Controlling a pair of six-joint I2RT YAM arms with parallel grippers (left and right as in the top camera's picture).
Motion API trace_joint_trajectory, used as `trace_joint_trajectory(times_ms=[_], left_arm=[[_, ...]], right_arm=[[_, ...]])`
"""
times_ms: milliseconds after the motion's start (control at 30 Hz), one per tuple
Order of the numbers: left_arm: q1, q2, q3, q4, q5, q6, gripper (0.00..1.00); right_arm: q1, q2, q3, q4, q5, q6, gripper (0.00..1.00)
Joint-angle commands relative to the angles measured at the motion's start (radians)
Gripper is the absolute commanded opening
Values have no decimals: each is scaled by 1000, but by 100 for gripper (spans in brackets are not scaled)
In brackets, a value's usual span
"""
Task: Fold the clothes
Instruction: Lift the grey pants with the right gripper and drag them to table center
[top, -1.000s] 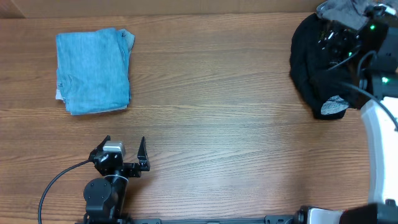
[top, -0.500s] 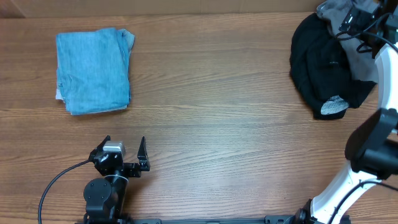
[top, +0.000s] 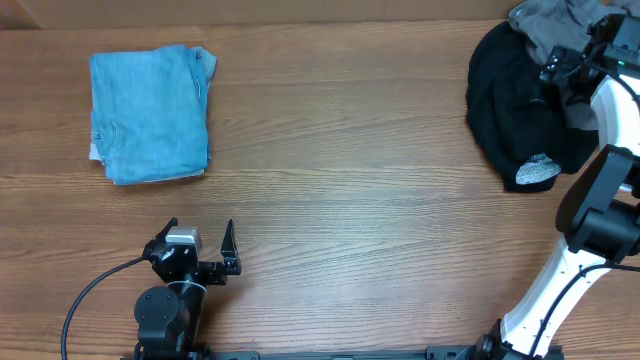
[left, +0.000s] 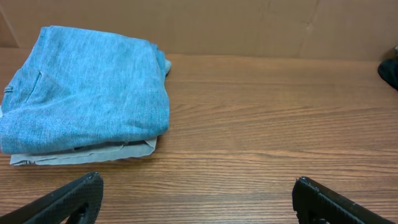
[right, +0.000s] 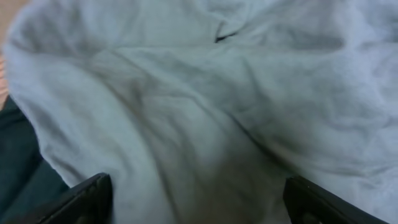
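The clothes, grey thin shorts (top: 541, 18), lie crumpled on top of a black garment at the far right back corner. A small grey patch (top: 537, 171) shows at that pile's near edge. My right gripper (top: 562, 70) hangs over the pile. In the right wrist view its two fingers stand wide apart, open, with rumpled grey fabric (right: 205, 106) filling the space between and ahead of them (right: 198, 186). My left gripper (top: 201, 225) rests near the front left, open and empty over bare wood (left: 198, 186).
A folded light-blue denim garment (top: 150, 115) lies at the back left, also ahead of the left gripper (left: 87, 93). The black garment (top: 505, 100) spreads under the shorts. A brown wall borders the table's far edge.
The right arm has swung across the pile and its gripper now sits close on the grey fabric. The left arm has not moved.
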Motion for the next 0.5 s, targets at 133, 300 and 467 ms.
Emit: trace_joint_trajectory(times_ms=[133,300,467], left_arm=[[11,-9,-6,2,-9,1,100],[11,-9,-6,2,-9,1,100],[11,-9,-6,2,-9,1,100]], right_arm=[[-10,31,29,35,-13,5,42],[-10,29,32,30,-19,40,4],[-10,-7,99,-43,-53,67,4]])
